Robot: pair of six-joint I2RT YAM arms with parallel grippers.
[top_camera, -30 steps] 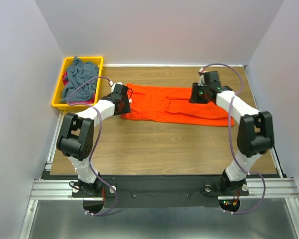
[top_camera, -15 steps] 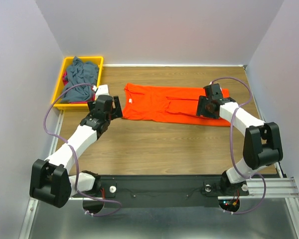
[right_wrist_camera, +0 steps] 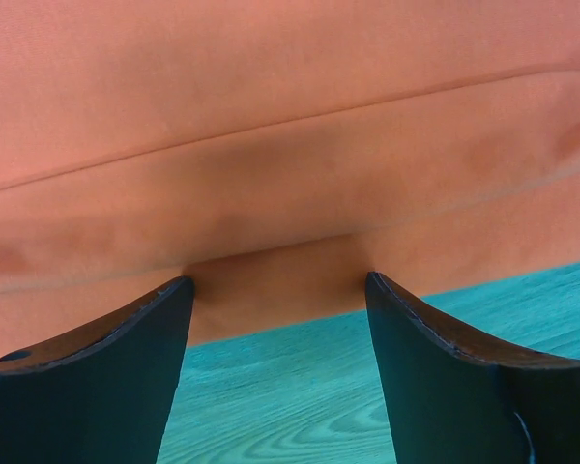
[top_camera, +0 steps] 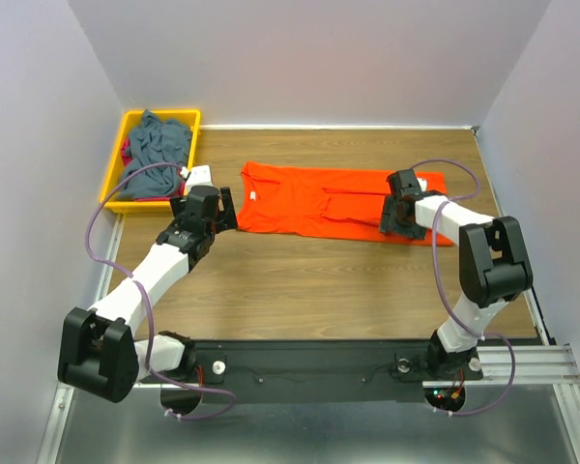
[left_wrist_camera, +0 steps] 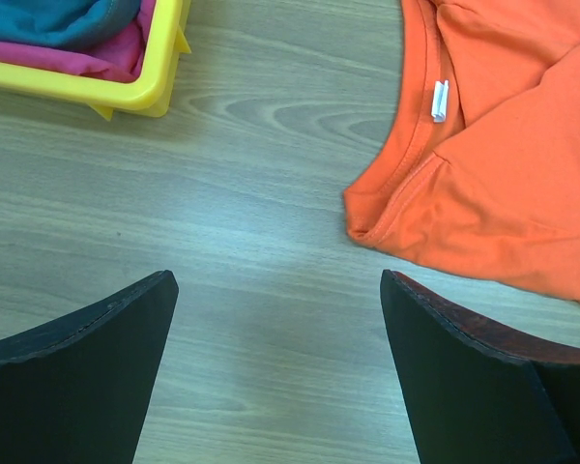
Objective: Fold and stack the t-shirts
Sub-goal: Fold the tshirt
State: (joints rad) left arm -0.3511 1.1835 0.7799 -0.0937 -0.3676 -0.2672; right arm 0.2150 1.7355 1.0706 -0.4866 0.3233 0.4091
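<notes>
The orange t-shirt [top_camera: 319,201] lies flat on the wooden table, folded into a long strip, with its white neck label [left_wrist_camera: 440,101] at the left end. My left gripper [top_camera: 224,211] is open and empty, just left of the shirt's collar corner [left_wrist_camera: 367,220], over bare wood. My right gripper [top_camera: 394,215] is open, low at the shirt's near edge [right_wrist_camera: 271,290] towards its right end, with the tips resting at the hem. The grey-blue t-shirt [top_camera: 157,145] lies crumpled in the yellow bin [top_camera: 116,201] on top of magenta cloth [left_wrist_camera: 87,53].
The yellow bin stands at the table's back left corner; its corner shows in the left wrist view [left_wrist_camera: 155,92]. White walls close in the table at the back and sides. Bare wood [top_camera: 309,280] lies between the shirt and the arm bases.
One second ago the left gripper was at the shirt's left end and the right one hovered above the shirt; both have opened wider. The left arm has drawn back to the left off the collar. The right gripper has shifted slightly right and down to the near hem.
</notes>
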